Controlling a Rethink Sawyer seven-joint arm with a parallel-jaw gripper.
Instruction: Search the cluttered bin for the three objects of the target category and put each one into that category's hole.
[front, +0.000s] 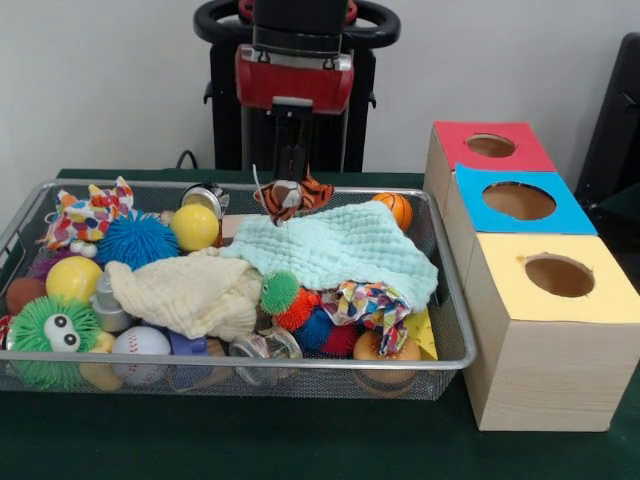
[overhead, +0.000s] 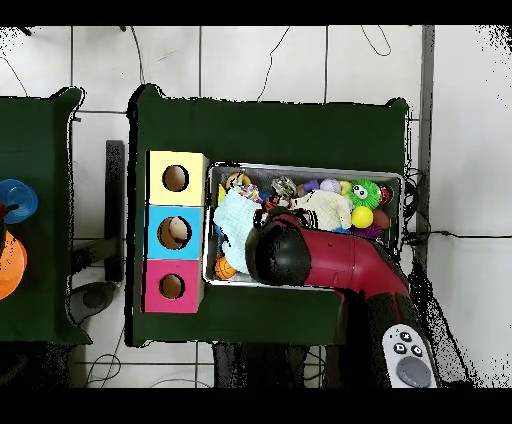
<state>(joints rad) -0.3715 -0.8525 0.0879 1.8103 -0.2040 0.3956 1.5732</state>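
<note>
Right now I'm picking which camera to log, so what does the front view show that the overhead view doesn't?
Front only: the gripper holding a tiger-striped toy up above the bin, where the arm hides it from above.
Overhead only: an orange-and-blue item on a neighbouring table.
Both: the wire bin, mint cloth and red, blue and yellow boxes.

Even, diffuse indoor light; soft shadows fall beneath the wire bin (front: 452, 330); the front view is slightly soft.

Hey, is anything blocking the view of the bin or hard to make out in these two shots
Front view: the wire bin shows fully and evenly lit; the hand holds the tiger toy up above it. Overhead view: the red arm hides part of the bin, and the tiger toy is hidden.
</note>
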